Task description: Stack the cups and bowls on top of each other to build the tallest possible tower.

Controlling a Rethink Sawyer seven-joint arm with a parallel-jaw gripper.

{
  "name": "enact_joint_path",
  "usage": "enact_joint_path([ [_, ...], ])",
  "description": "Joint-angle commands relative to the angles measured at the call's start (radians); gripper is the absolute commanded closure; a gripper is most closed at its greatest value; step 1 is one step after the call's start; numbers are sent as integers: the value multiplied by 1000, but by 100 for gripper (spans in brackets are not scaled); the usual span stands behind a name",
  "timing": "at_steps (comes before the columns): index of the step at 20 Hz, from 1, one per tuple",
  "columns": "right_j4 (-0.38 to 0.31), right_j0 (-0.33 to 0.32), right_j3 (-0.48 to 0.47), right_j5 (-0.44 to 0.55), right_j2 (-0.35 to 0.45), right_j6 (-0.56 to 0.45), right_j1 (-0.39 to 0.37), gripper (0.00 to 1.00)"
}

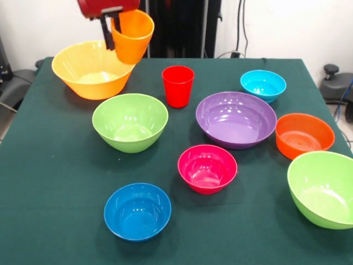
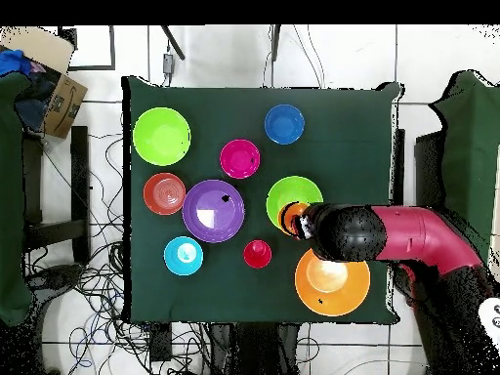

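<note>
My gripper (image 1: 114, 28) is shut on the rim of an orange cup (image 1: 132, 36) and holds it in the air beside the large yellow-orange bowl (image 1: 91, 70). In the overhead view the cup (image 2: 292, 217) hangs over the edge of a lime green bowl (image 2: 293, 195). The red cup (image 1: 177, 86) stands alone and upright mid-table. Around it, all apart and upright, sit the lime green bowl (image 1: 130, 122), purple bowl (image 1: 236, 119), light blue bowl (image 1: 263, 85), orange bowl (image 1: 304, 135), second lime green bowl (image 1: 324, 189), pink bowl (image 1: 207, 168) and dark blue bowl (image 1: 137, 212). No tower shows.
The dark green table (image 1: 60, 182) has its edges close to the outer bowls. A cardboard box (image 2: 54, 88) and loose cables (image 2: 88, 283) lie on the floor beside it. My red arm (image 2: 420, 239) reaches in over the yellow-orange bowl.
</note>
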Motion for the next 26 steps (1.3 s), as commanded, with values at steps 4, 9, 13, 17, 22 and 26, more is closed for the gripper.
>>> enact_joint_path([
  [4,70,18,186,52,41,-33,-91,100],
  [9,81,15,249,-5,42,-17,-103,100],
  [13,67,15,296,-73,35,11,-98,100],
  [17,35,31,329,-152,16,54,-78,100],
  [22,7,40,342,-203,-9,71,-56,100],
  [26,-9,56,333,-237,-30,80,-30,100],
])
